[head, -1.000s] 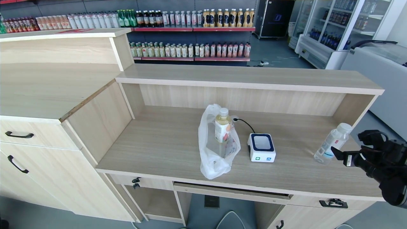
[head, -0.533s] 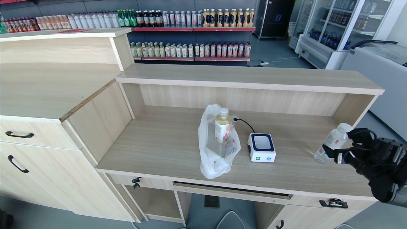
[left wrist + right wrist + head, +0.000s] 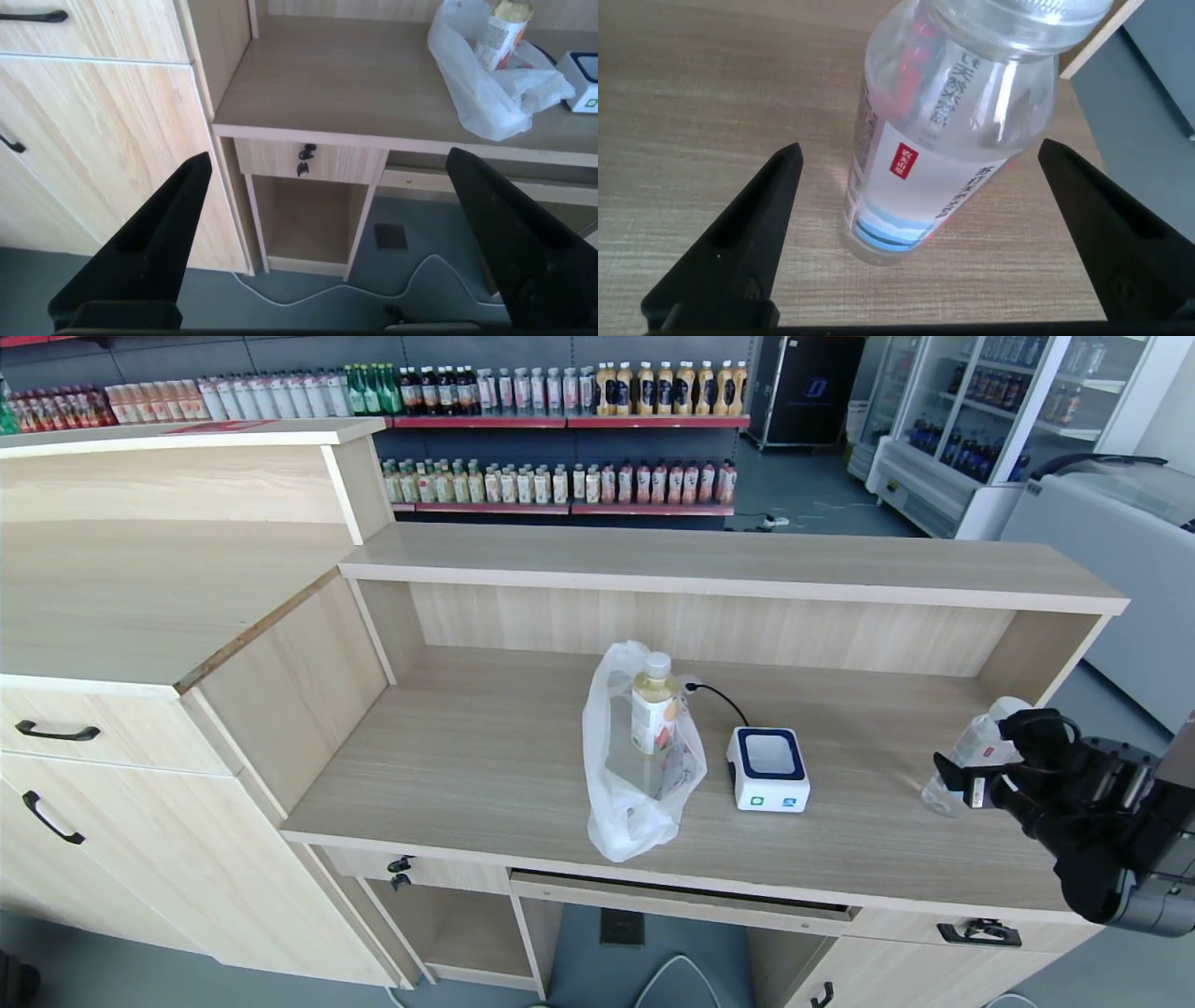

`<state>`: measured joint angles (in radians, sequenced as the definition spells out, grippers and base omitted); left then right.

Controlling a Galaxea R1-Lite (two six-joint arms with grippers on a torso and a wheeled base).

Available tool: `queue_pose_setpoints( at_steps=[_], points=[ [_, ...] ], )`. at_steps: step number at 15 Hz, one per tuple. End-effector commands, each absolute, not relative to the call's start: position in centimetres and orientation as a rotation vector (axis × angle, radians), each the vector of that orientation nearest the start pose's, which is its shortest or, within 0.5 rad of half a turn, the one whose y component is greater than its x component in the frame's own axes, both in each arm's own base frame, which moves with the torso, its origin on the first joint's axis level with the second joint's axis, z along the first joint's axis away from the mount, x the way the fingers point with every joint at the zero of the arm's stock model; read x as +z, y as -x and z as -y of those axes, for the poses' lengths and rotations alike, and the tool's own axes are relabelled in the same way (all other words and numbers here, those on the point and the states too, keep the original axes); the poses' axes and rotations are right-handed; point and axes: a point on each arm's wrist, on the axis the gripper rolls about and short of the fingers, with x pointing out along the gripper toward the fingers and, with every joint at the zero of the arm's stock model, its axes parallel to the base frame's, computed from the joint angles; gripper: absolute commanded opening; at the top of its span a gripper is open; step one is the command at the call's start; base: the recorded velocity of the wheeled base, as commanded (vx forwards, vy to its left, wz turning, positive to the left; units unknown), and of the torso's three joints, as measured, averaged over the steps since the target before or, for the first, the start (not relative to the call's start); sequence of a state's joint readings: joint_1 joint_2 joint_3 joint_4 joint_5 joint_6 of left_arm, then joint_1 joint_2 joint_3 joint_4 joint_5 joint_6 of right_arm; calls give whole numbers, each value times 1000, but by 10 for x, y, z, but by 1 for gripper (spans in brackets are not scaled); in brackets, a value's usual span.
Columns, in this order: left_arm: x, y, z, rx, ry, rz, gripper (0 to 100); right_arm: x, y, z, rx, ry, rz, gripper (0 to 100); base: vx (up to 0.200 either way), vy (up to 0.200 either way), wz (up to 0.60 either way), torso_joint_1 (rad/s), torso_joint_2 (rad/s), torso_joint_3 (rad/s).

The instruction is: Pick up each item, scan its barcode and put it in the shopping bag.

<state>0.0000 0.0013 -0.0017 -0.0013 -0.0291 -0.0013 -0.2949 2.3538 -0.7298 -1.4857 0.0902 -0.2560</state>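
Right now the right gripper [image 3: 982,754] is spread wide with nothing gripped, one finger on either side of the clear water bottle [image 3: 963,749] at the right end of the counter [image 3: 485,756]. The bottle stands on its base, long axis about upright, so the fingers would close across its body. The scanner [image 3: 767,767] and, beyond it, the bag [image 3: 621,793] lie to the bottle's left. The left gripper [image 3: 322,247], also open and empty, hangs low off the counter's left front, well apart.

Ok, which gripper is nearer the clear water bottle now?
Right. The right gripper is open, straddling the water bottle at the counter's right end; the left gripper hangs before its left end, far off.
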Motion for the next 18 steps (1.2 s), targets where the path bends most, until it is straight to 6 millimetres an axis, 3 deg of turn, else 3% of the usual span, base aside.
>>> queue_pose_setpoints(
  at_steps=[1,17,18],
  points=[
    [76,23,1,-29,2,2,100,15,-371,106,-173,229,-161,100,0,0,0,0,0,0],
    [76,23,1,-29,2,2,100,4,-404,97,-139,242,-99,100,0,0,0,0,0,0],
    [76,23,1,-29,2,2,100,4,-404,96,-136,242,-97,0,0,0,0,0,0,0]
  ],
)
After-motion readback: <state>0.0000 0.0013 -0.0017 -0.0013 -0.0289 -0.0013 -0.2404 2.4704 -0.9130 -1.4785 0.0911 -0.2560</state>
